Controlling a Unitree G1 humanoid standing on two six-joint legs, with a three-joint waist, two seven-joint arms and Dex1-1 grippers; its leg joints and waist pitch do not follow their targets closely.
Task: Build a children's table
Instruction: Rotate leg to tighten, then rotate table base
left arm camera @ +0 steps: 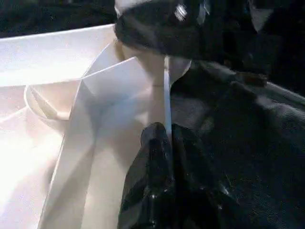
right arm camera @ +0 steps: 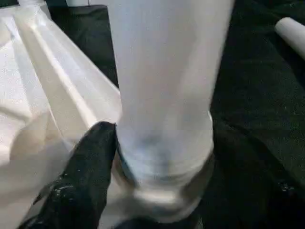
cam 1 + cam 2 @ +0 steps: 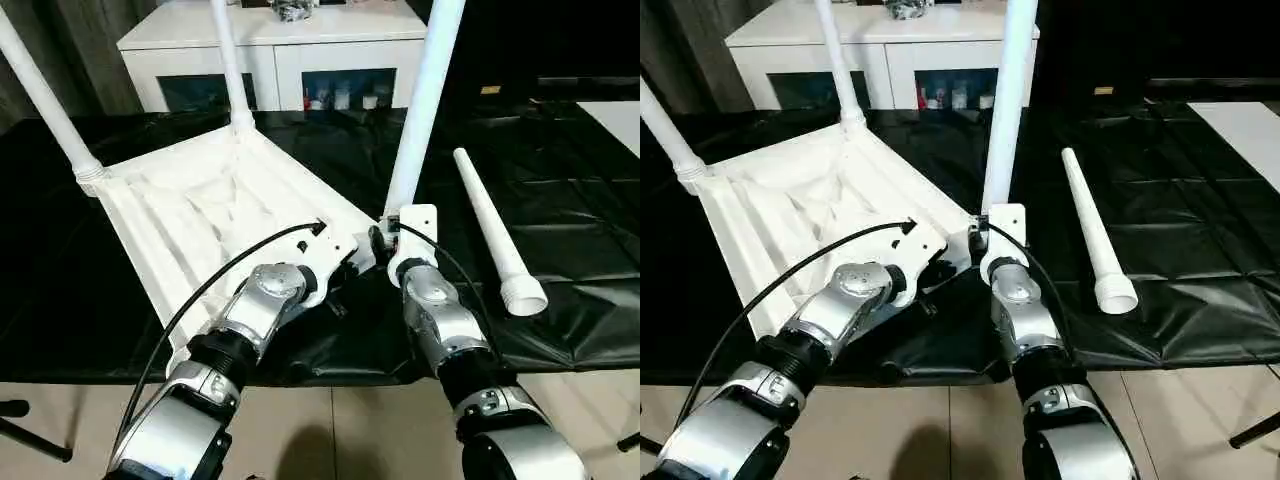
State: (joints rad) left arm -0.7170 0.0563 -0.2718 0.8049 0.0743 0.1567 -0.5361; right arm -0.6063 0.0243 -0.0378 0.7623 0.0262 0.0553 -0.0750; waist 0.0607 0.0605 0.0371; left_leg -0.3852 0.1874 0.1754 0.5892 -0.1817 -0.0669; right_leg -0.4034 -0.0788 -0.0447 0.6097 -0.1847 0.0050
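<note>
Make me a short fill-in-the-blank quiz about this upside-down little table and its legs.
1. The tabletop lies upside down on a ____ cover.
2. ____ legs stand up from its corners.
3. The spare leg lies on the robot's ____ side.
4. The right gripper is at the ____ of the near leg.

Missing words: black; three; right; base

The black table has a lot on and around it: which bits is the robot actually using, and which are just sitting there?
In use:
- upturned white table top
- three legs standing in its corners

Just there:
- fourth leg lying loose on the black cover
- white cabinet with glass doors
- black-covered table
</note>
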